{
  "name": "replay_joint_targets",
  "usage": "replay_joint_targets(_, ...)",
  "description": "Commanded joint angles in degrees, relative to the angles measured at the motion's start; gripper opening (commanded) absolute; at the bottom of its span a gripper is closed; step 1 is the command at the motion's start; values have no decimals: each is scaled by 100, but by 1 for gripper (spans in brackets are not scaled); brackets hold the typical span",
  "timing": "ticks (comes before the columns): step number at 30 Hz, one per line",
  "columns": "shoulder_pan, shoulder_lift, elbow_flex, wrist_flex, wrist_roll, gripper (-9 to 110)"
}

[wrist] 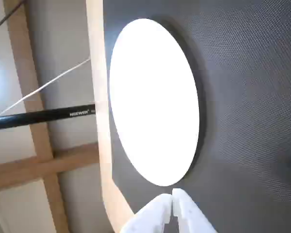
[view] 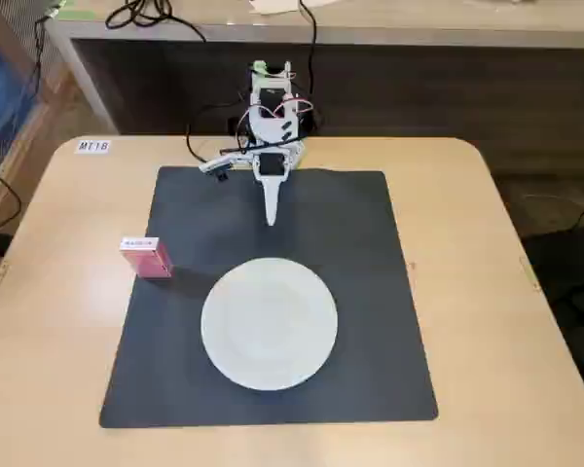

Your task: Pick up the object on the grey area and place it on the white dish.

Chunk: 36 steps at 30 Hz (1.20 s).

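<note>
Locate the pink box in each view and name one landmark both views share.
Fixed view: the pink box stands at the left edge of the grey mat, left of the white plate.
Wrist view: the box is not in it; the plate, mat and gripper show.
Shared landmark: the white plate.

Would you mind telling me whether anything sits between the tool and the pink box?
Nothing visible does: only bare grey mat lies between the tool and the pink box at the mat's left edge.
</note>
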Motion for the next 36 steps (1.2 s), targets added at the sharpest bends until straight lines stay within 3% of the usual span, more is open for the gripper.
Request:
replay_joint_targets(1,-167,132,-369,-431,-114,0)
replay_joint_targets(14,-185,26,-686,-378,-176,0)
replay_joint_targets(19,-132,-2936,-4061,431,-1362,0)
replay_joint_targets(23,431,-4623,-6759,1266,-1591,0)
replay_joint_targets(36,2417,-7972,-10063,4061,-2373,0)
